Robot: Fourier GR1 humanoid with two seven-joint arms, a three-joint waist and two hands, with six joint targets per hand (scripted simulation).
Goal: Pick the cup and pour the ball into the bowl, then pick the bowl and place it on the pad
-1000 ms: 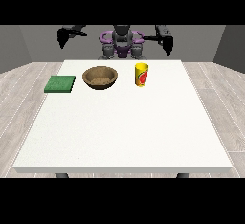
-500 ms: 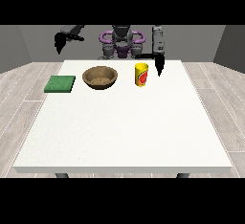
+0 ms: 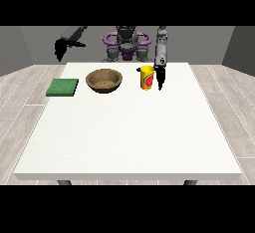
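Cup [image 3: 146, 77] stands upright on the table [image 3: 129, 132] near its far edge, right of centre; bowl [image 3: 104, 80] sits beside it toward the middle of that edge, apart from it; pad [image 3: 63, 87] lies flat near the far left corner; my hand at the view's right [image 3: 160, 79] hangs just beside the cup, fingers pointing down, straight, holding nothing; my hand at the view's left [image 3: 60, 49] is raised off the table's far left corner; finger state there I cannot tell
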